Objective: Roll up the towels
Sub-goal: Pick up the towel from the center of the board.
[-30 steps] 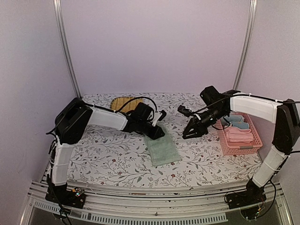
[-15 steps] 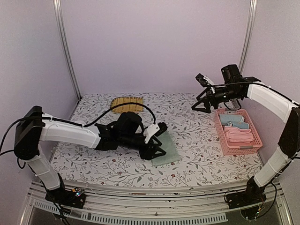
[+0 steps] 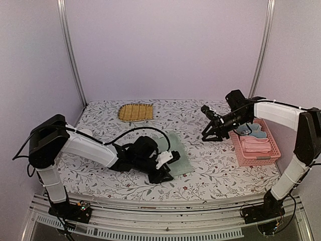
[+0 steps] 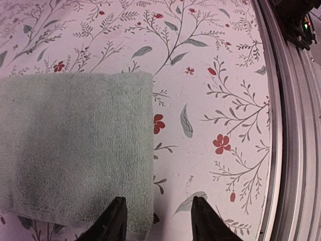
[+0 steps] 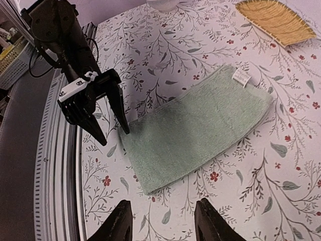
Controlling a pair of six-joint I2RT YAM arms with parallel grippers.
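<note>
Green towel (image 3: pixel 179 156) lies flat and unrolled on the floral tablecloth (image 3: pixel 115 125), mid-table, 1 short end toward the near rail and its label (image 5: pixel 243 75) at the far end.

Left pincer (image 3: pixel 163 172): jaws apart, nothing held. In the left wrist view 1 finger sits over the towel's edge and the other over bare cloth, so the fingers (image 4: pixel 116 221) straddle that edge. Whether the tips touch the fabric I cannot tell. I judge this placement is for pinching up the near end, since a roll has to start from an end lifted clear of the table.

Right pincer (image 3: pixel 207 135): jaws spread, empty, held above the table between the towel and the pink basket (image 3: pixel 275 150). My reading: it stands off to keep the lane free for the left arm, and its camera looks down the full towel.

Other towels: pink (image 3: pixel 256 145) and light blue (image 3: pixel 251 129) sit in the basket, well apart from the work area. Ribbed mat (image 3: pixel 135 111) lies at the back, not involved.

Progress estimate: 0 of 3 rolled; first roll not yet begun.

Risk noted: with only 1 corner gripped, the roll may run skewed.
</note>
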